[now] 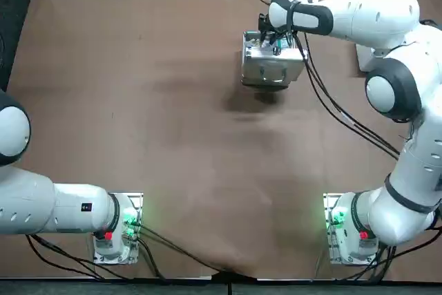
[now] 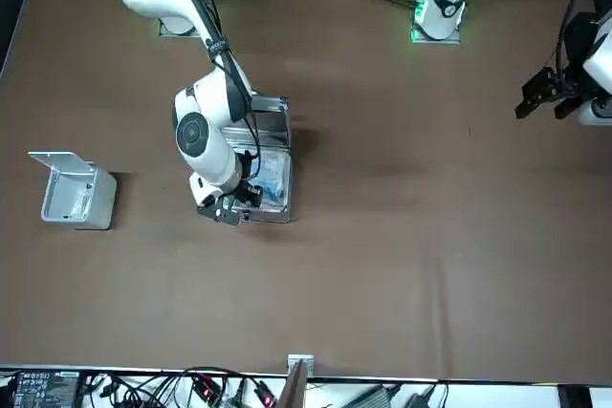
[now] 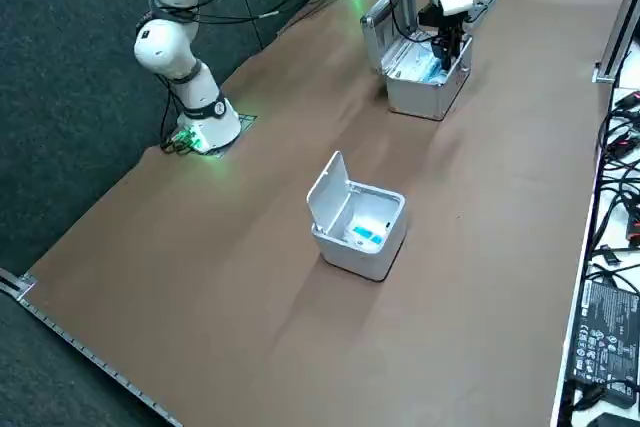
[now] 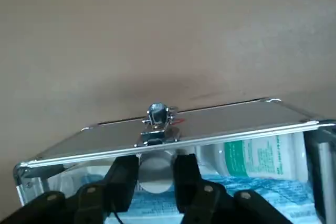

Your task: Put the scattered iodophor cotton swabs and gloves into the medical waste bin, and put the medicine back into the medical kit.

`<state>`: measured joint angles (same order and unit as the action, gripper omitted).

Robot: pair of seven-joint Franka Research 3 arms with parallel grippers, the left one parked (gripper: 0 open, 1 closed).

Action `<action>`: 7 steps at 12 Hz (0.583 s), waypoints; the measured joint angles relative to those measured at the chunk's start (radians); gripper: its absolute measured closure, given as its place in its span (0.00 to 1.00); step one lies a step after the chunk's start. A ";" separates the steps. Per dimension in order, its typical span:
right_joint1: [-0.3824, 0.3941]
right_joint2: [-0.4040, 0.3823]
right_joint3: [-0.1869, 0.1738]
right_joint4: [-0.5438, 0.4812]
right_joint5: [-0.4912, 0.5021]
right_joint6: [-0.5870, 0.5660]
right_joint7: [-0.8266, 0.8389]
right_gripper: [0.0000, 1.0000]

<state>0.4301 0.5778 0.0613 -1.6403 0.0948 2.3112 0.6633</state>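
Note:
The silver medical kit [image 1: 265,74] stands open at the far side of the table, also seen from the front [image 2: 276,217] and from the side [image 3: 419,97]. My right gripper [image 1: 276,43] reaches down into it [image 3: 441,47]. In the wrist view the gripper [image 4: 156,183] is shut on a white medicine bottle [image 4: 156,170] just behind the kit's latched front wall [image 4: 220,124]. A white bottle with green print [image 4: 253,156] and blue packets lie inside the kit. The white waste bin [image 3: 362,243] stands with its lid up and blue items inside it [image 2: 78,200].
The brown table top [image 1: 173,136] spreads between the kit and the arm bases. The bin sits on my right side of the kit, a short way off. Cables and equipment lie beyond the table's far edge [image 2: 191,384].

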 joint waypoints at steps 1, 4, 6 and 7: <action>-0.001 0.000 0.000 0.001 0.000 0.000 0.000 0.57; -0.001 -0.001 0.000 0.007 0.000 -0.002 0.000 0.27; 0.000 -0.013 0.001 0.009 0.000 -0.011 0.000 0.04; 0.000 -0.027 0.001 0.015 0.000 -0.039 0.000 0.01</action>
<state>0.4300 0.5511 0.0625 -1.6255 0.0948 2.2725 0.6632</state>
